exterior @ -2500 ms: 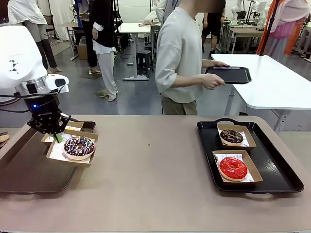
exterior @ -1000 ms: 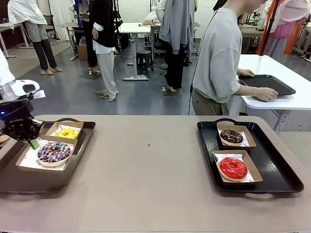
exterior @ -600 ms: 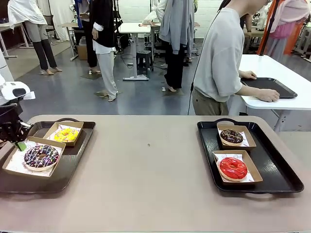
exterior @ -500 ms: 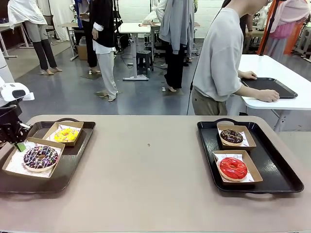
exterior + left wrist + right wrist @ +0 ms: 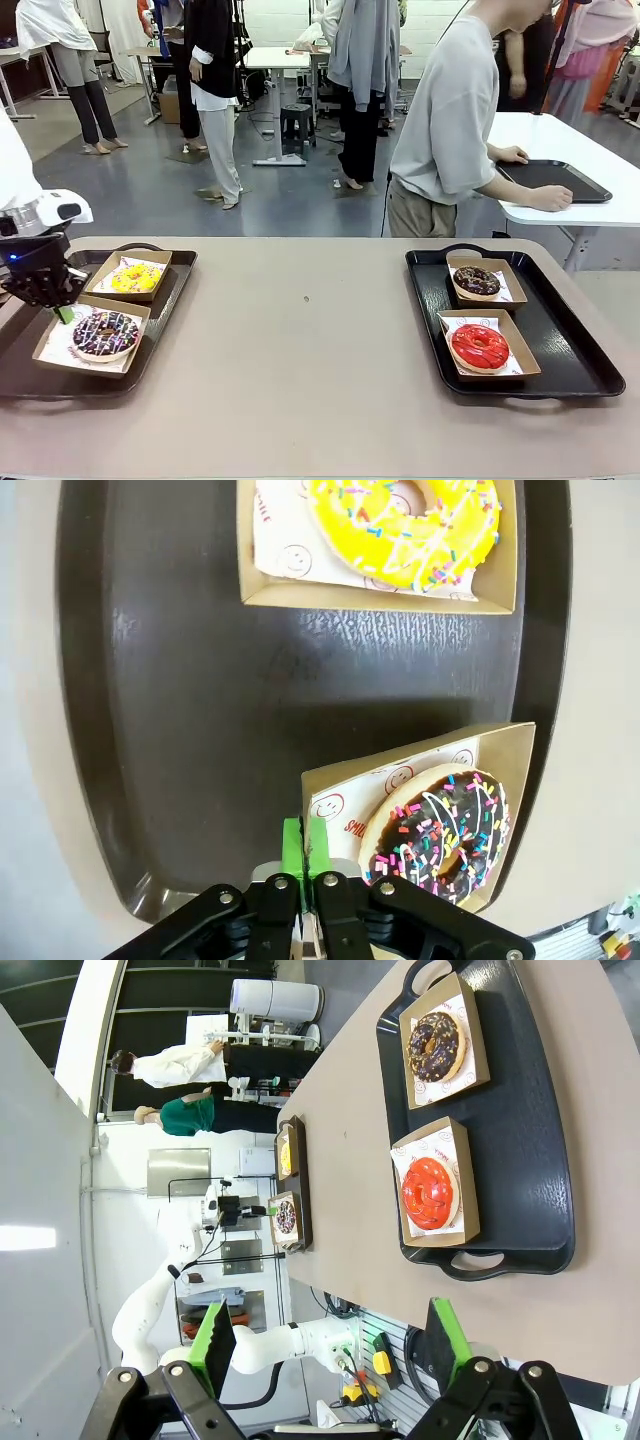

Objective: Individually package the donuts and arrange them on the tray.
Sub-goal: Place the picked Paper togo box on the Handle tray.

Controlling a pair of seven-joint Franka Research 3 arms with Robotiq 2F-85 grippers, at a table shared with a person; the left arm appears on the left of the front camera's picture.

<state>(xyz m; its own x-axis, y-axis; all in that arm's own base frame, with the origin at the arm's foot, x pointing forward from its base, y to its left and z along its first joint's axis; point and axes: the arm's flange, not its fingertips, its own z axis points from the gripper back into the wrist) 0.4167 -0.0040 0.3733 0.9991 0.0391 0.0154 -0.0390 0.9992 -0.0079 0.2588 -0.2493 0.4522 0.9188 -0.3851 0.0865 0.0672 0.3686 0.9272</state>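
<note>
Nearest thing on the left is the sprinkle donut (image 5: 105, 333) in its box (image 5: 60, 355), sitting on the near half of the left tray (image 5: 30, 378). The left gripper (image 5: 62, 313) is pinched tight on the far left corner of that box, green pads pressed together on the cardboard wall; in the left wrist view the box (image 5: 340, 780) looks tipped up at the gripped edge and hangs a bit over the tray rim. The donut itself sits just right of the fingers, not touching them.

Just behind it on the same tray is the yellow donut (image 5: 133, 277) in its own box, close to the first but apart. Bare dark tray shows between the two in the wrist view.

Over on the right, the right tray (image 5: 570, 375) has the red donut (image 5: 479, 346) boxed at the near end and the chocolate donut (image 5: 477, 281) boxed just behind it. The right gripper (image 5: 325, 1345) is up in the air, well away from that tray, fingers spread wide with nothing in them.

The table (image 5: 310, 380) is bare between the trays.

At the far right, a person (image 5: 450, 120) stands beyond the table, turned away, both hands on a third tray (image 5: 555, 178) on a white table (image 5: 600, 205).
</note>
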